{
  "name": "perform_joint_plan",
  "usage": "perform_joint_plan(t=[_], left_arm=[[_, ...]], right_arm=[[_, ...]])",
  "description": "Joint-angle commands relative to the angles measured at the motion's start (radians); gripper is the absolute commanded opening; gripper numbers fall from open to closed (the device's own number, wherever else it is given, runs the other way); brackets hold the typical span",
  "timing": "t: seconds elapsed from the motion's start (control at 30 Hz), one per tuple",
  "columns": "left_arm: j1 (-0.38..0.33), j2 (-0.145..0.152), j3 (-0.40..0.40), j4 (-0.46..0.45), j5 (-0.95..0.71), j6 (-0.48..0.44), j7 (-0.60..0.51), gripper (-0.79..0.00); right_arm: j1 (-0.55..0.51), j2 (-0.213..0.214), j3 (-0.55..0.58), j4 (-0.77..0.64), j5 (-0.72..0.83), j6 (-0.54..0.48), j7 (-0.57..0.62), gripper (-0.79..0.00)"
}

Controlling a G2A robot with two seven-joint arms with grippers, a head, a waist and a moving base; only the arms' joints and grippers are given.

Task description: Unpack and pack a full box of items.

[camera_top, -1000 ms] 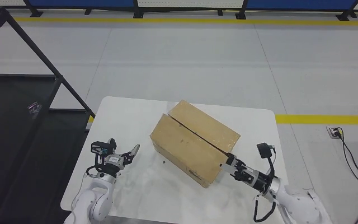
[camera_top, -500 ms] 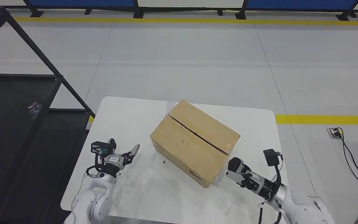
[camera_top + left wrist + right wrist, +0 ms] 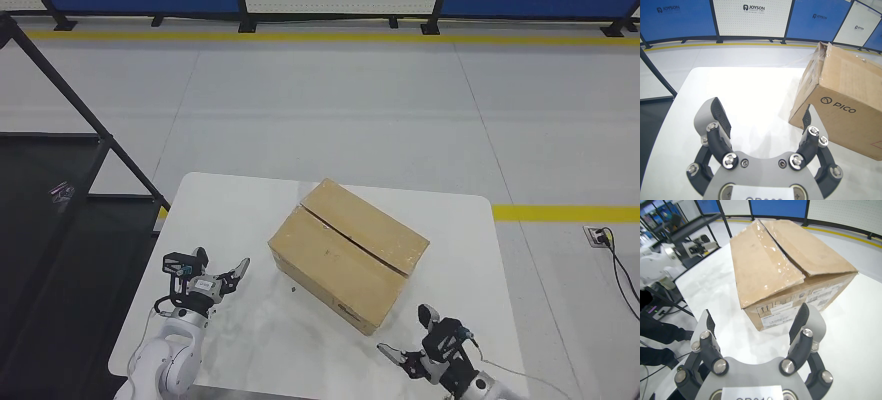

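Now, with the taped brown cardboard box (image 3: 348, 255) sitting closed on the white table (image 3: 240, 200) and the left fingers (image 3: 721, 115) and right fingers (image 3: 798, 321) both spread empty, prying along the centre seam (image 3: 781, 247) looks wisest.

Top view looks down on the white bench (image 3: 230, 210); both wrist views face the brown cardboard box (image 3: 345, 255), closely, from opposite sides.
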Motion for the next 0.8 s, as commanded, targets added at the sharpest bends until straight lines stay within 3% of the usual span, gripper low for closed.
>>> perform_joint_plan(t=[0.0,0.23,0.43,0.77], left_arm=[[0.000,0.000,0.000,0.000,0.000,0.000,0.000,0.000],[0.000,0.000,0.000,0.000,0.000,0.000,0.000,0.000],[0.000,0.000,0.000,0.000,0.000,0.000,0.000,0.000],[0.000,0.000,0.000,0.000,0.000,0.000,0.000,0.000]], right_arm=[[0.001,0.000,0.001,0.000,0.004,-0.014,0.001,0.000],[0.001,0.001,-0.023,0.003,-0.060,-0.026,-0.025,0.000],[-0.003,-0.009,-0.122,0.049,-0.305,0.172,-0.144,0.000],[0.054,-0.031,-0.233,0.126,-0.362,0.338,-0.189,0.000]])
